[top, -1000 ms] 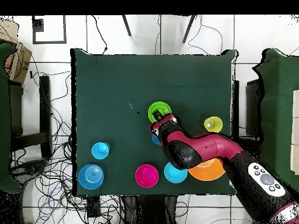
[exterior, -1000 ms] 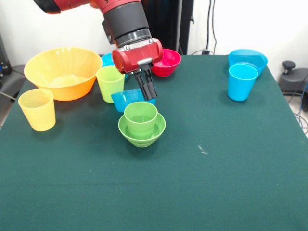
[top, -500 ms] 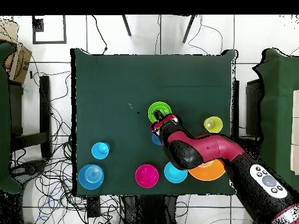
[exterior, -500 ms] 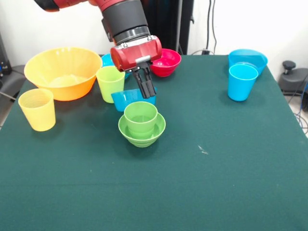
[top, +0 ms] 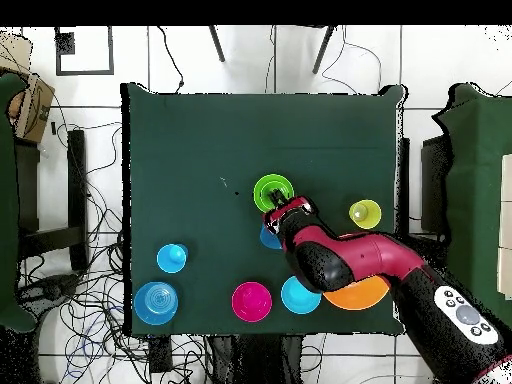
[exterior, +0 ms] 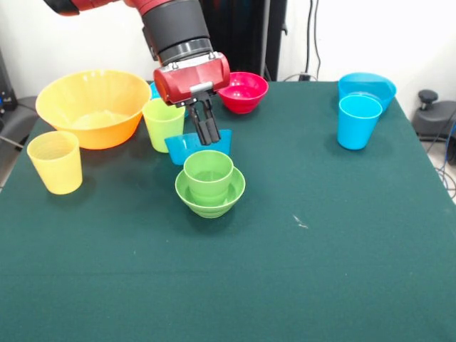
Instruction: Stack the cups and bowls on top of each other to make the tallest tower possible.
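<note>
Over the green cup hangs the gripper (exterior: 207, 132), its two dark fingers drawn close together, tips above the cup. Count the cups: four. Pale yellow cup (exterior: 55, 162) at the table's left edge, yellow-green cup (exterior: 163, 123) just beside the gripper, sky blue cup (exterior: 358, 121) far right, and the green stepped cup (exterior: 208, 175) sitting inside the small green bowl (exterior: 210, 197), so the tower (top: 272, 191) is two pieces tall, near the middle of the green table (exterior: 320, 249). Bowls, five showing: the big yellow-orange bowl (exterior: 92, 107) on the left, the red bowl (exterior: 244, 91) behind the gripper, the shallow blue bowl (exterior: 367, 86) touching the sky blue cup from behind, plus the green one and the small blue one. From overhead, one more blue round piece (top: 300, 295) lies beside the red bowl, partly under the arm.
</note>
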Robot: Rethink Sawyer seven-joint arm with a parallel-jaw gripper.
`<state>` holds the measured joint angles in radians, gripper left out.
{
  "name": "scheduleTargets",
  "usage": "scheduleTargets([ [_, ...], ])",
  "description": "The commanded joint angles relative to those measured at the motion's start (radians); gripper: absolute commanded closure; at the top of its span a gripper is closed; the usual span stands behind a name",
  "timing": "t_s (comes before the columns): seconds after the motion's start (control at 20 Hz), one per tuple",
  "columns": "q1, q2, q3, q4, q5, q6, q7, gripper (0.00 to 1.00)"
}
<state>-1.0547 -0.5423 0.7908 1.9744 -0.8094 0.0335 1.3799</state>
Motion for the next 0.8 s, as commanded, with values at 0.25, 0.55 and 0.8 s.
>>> scheduleTargets([
  [0.25, 0.013, 0.040, -0.033, 0.022, -0.054, 0.004, 0.075, 1.00],
  [0.55, -0.046, 0.084, 0.026, 0.027, -0.063, 0.051, 0.020, 1.00],
  [0.8, -0.137, 0.149, 0.113, 0.031, -0.095, 0.142, -0.110, 1.00],
])
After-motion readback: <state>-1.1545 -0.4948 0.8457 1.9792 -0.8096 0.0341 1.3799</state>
